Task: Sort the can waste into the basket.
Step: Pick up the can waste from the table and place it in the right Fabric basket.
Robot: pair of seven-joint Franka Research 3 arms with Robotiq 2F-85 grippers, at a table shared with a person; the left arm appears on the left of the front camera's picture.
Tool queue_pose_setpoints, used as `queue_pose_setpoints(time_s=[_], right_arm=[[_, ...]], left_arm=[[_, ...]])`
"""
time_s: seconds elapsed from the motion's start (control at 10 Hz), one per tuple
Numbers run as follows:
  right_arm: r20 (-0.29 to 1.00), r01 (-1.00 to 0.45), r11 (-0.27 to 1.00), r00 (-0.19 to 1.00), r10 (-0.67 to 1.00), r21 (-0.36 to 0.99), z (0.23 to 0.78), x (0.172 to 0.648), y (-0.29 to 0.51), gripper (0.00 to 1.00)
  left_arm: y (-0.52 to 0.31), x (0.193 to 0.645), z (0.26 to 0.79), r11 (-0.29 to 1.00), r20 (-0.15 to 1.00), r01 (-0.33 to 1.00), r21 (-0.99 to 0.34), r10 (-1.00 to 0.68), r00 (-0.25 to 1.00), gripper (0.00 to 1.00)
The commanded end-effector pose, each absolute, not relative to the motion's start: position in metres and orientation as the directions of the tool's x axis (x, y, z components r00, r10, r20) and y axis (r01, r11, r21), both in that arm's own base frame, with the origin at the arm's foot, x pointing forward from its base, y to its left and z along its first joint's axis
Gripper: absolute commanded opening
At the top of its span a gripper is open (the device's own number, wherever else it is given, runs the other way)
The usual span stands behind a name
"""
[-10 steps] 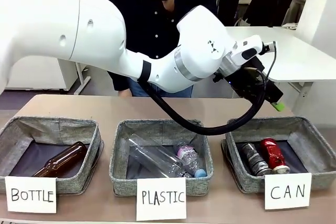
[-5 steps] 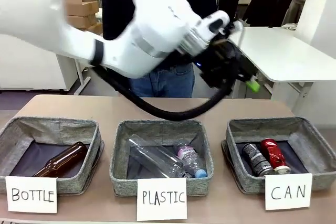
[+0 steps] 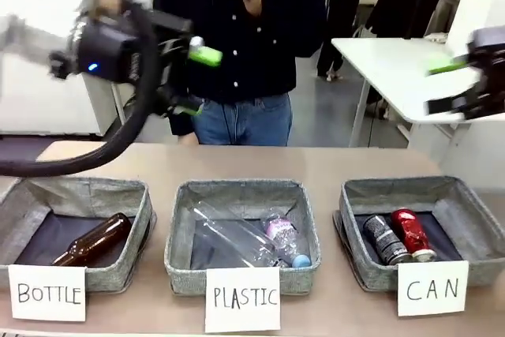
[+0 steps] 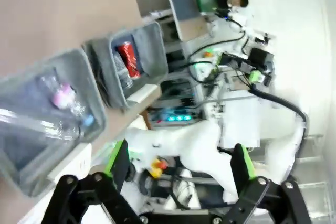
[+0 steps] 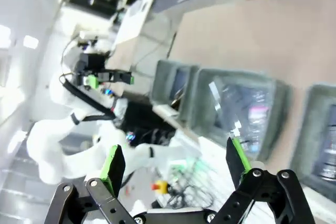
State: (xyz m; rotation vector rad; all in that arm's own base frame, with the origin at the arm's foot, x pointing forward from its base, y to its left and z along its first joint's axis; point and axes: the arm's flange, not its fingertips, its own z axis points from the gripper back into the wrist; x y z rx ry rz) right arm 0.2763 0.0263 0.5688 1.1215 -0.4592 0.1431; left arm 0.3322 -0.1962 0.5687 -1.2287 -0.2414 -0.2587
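Observation:
The red can (image 3: pixel 410 233) and the dark can (image 3: pixel 383 239) lie side by side on the dark floor of the grey basket (image 3: pixel 467 199) carded "CAN" at the right. My left gripper (image 3: pixel 196 83) hangs open and empty high over the table's left, far from the basket. At the right edge, above and behind the basket, my right gripper (image 3: pixel 442 86) is also open and empty. The left wrist view shows its open gripper (image 4: pixel 178 161) in mid air, with the red can (image 4: pixel 128 59) in the basket (image 4: pixel 155 51) far off. The right wrist view shows its open gripper (image 5: pixel 175 160) with nothing in it.
A grey bin carded "PLASTIC" (image 3: pixel 180 230) holds clear bottles (image 3: pixel 237 238) in the middle. The bin carded "BOTTLE" (image 3: pixel 138 203) at the left holds a brown glass bottle (image 3: pixel 91 241). A person (image 3: pixel 245 45) stands at the far side. A white table (image 3: pixel 394 69) stands behind right.
My left arm has swung from above the CAN basket up and across to the far left. The right gripper has come into sight at the right edge. The cans have not moved.

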Motion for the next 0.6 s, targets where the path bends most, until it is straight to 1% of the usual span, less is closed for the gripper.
queue_pose_setpoints(time_s=[0.0, 0.2, 0.3, 0.4, 0.5], right_arm=[[0.208, -0.160, 0.368, 0.974, -0.093, 0.916, 0.518, 0.270, 0.098, 1.00], [0.099, -0.072, 0.315, 0.992, -0.071, 0.946, 0.500, 0.276, 0.130, 1.00], [0.037, -0.042, 0.268, 0.999, 0.024, 0.962, 0.494, 0.275, 0.130, 1.00], [0.157, -0.134, 0.343, 0.987, -0.042, 0.930, 0.528, 0.299, 0.125, 1.00], [0.157, -0.134, 0.343, 0.987, -0.042, 0.930, 0.528, 0.299, 0.125, 1.00]], left_arm=[[-0.139, 0.329, 0.544, 0.192, 0.221, 0.217, -0.957, 0.000, 0.975, 1.00], [-0.089, 0.323, 0.519, 0.056, 0.174, 0.173, -0.983, 0.002, 0.985, 1.00], [-0.073, 0.323, 0.505, -0.003, 0.187, 0.187, -0.982, 0.046, 0.981, 1.00], [-0.100, 0.323, 0.528, 0.127, 0.180, 0.180, -0.975, -0.007, 0.984, 1.00], [-0.100, 0.323, 0.528, 0.127, 0.180, 0.180, -0.975, -0.007, 0.984, 1.00]])
